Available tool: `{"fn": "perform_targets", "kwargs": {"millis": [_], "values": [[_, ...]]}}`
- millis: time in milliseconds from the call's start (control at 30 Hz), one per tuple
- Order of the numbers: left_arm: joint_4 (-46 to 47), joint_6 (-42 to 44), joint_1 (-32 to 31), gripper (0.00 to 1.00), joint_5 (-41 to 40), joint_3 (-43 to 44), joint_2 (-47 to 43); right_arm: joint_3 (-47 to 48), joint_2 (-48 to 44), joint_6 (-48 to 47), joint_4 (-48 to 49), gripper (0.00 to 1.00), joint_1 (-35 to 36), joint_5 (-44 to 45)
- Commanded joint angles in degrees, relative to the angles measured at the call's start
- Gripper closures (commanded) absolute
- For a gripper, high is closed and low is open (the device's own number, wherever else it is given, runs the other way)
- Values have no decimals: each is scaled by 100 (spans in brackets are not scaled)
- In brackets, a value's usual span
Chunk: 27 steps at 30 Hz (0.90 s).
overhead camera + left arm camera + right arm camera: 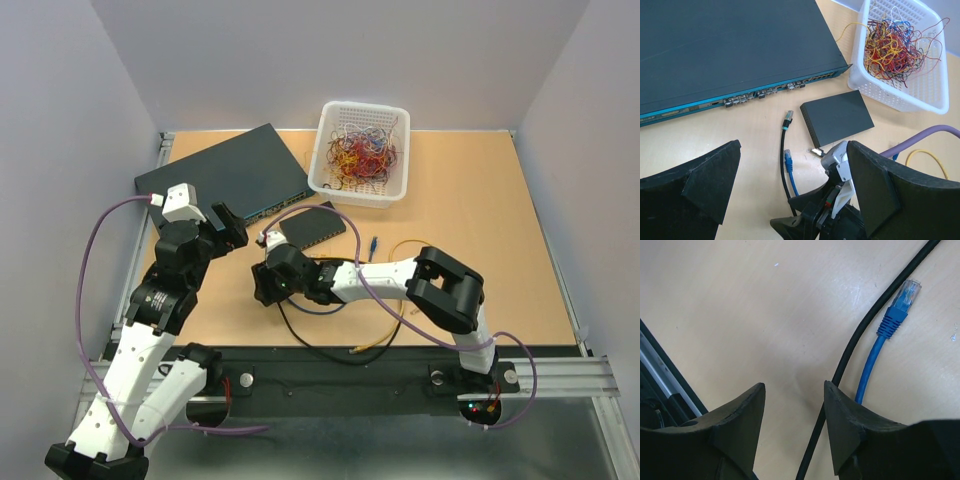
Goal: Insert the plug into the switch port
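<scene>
The small black box (837,117) with the switch ports lies flat mid-table, also in the top view (312,222); I cannot make out its sockets. A black cable ends in a teal-booted plug (788,117) left of the box. A blue plug (902,300) lies beside that cable, also in the left wrist view (787,156). My right gripper (792,390) is open and empty low over the table, with the black cable (855,350) just beside its right finger. My left gripper (792,170) is open and empty, hovering above the right gripper (266,285).
A large dark blue-grey switch (730,50) lies at the back left. A white basket (920,92) of tangled coloured wires stands behind the black box. A yellow cable (400,245) and a small blue connector (372,245) lie to the right. A small silver connector (816,151) sits by the box's near corner.
</scene>
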Motion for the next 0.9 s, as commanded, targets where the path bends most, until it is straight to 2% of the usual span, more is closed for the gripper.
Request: {"fn": "perform_targets", "kwargs": {"millis": [0,233,633,867], "values": [[138,34,26,1,-40,54,-30,228,-12,19,13,44,5,148],[147,26,26,2,-31,45,-47,228,-144,-139,-23,44,5,386],[147,8,35,2,-49,37,-56,395,356,-69,-67,45,5,201],[120,-1,26,2,-136,45,-29,491,559,-104,-154,55,5,192]]}}
